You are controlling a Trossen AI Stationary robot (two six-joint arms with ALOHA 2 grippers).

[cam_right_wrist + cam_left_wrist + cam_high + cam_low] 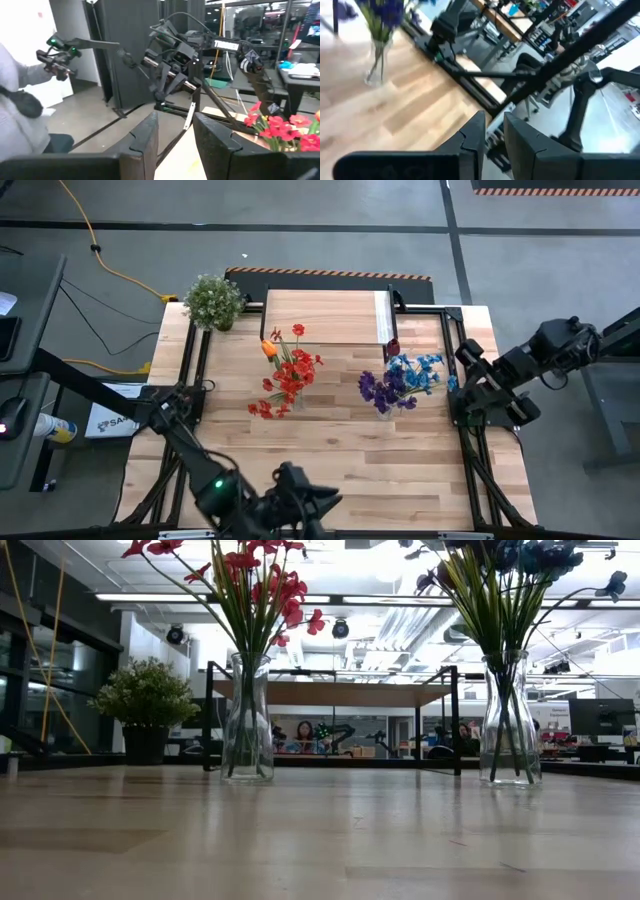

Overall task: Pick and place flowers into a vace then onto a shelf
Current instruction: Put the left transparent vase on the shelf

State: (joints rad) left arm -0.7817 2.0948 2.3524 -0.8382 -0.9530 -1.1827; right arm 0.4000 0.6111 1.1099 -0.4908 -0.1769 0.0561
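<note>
Left gripper [492, 135] moving at the near table edge, fingers a narrow gap apart, holding nothing. Right gripper [175, 137] parked off the right edge, same: slightly apart, empty. Looks like only the right arm is at rest, both clear of the work area.

Red flowers [285, 375] with the orange tulip stand in one glass vase [248, 720], blue and purple flowers [400, 380] in a second vase [510, 720], both upright mid-table, well apart. Shelf [320, 315] sits just behind them with nothing on its plank that I can see, potted plant [213, 300] at its left end. Judgement: vase-filling done, shelf placement not yet.
</note>
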